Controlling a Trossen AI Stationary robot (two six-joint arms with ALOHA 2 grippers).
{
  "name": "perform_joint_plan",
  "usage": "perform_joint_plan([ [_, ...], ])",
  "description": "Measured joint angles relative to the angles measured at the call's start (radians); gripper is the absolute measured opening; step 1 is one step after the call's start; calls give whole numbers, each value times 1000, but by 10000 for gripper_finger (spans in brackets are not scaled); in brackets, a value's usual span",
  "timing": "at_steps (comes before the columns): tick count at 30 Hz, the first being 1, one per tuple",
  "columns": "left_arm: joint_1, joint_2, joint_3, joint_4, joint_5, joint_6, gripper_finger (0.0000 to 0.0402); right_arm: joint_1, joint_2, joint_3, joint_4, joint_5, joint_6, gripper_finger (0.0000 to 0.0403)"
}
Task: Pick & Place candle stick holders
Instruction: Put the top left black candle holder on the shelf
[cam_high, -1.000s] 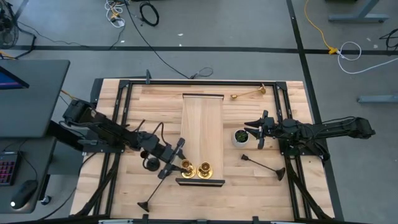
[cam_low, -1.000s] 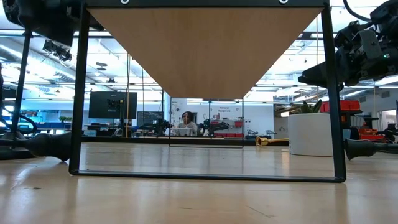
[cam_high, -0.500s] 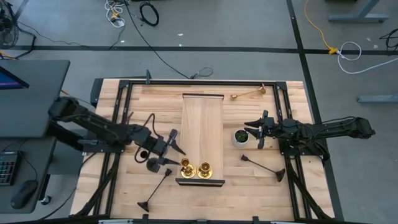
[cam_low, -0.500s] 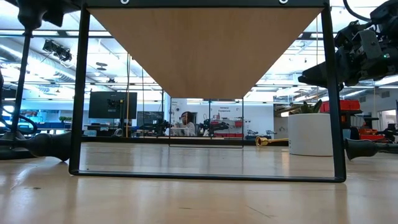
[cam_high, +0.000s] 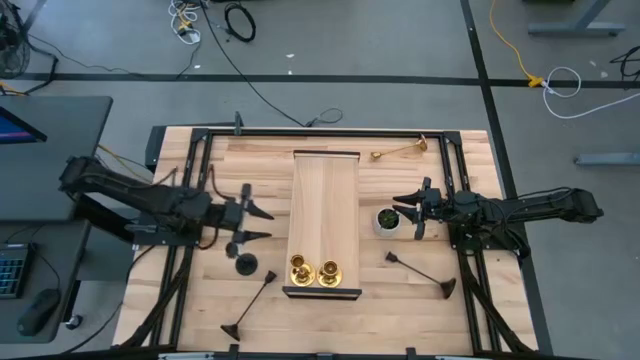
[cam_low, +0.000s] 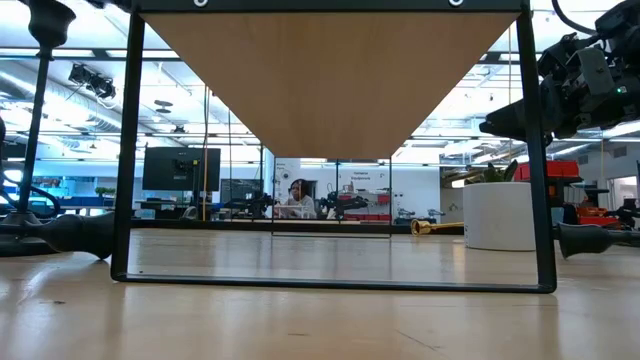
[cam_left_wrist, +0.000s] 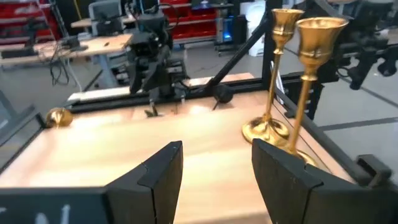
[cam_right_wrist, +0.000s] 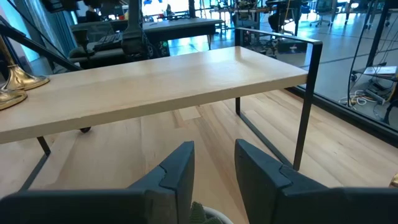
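Two brass candle stick holders (cam_high: 300, 270) (cam_high: 330, 271) stand upright on their bases at the near end of the raised wooden shelf (cam_high: 325, 200); they also show in the left wrist view (cam_left_wrist: 277, 74) (cam_left_wrist: 314, 93). My left gripper (cam_high: 258, 223) (cam_left_wrist: 214, 174) is open and empty, left of the shelf. One black holder (cam_high: 244, 264) stands upright on the table beside the shelf. Two black holders (cam_high: 250, 305) (cam_high: 417, 273) lie on their sides. A third brass holder (cam_high: 400, 151) lies on its side at the far edge. My right gripper (cam_high: 412, 213) (cam_right_wrist: 214, 165) is open, above the white pot (cam_high: 386, 219).
The shelf stands on thin black legs (cam_low: 128, 150) (cam_low: 540, 160). A black metal frame (cam_high: 330, 131) runs around the table. The white pot with a green plant (cam_low: 497, 215) stands right of the shelf. A person (cam_low: 298, 198) sits far off in the room behind the table.
My left gripper has drawn back from the brass holders on the shelf, toward the table's left and far edges, and has turned level. It stays open and empty. The two brass holders stand where they were.
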Motion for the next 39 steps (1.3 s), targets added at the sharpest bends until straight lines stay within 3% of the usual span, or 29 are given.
perform_joint_plan([
  [7,-89,-185,0,-247,-48,-143,195,0,0,0,0,0,0,114],
  [16,-198,-309,0,-468,-99,-265,195,0,0,0,0,0,0,114],
  [24,-287,-339,0,-593,-46,-320,194,0,0,0,0,0,0,114],
  [39,-345,-336,0,-693,-64,-393,194,0,0,0,0,0,0,114],
])
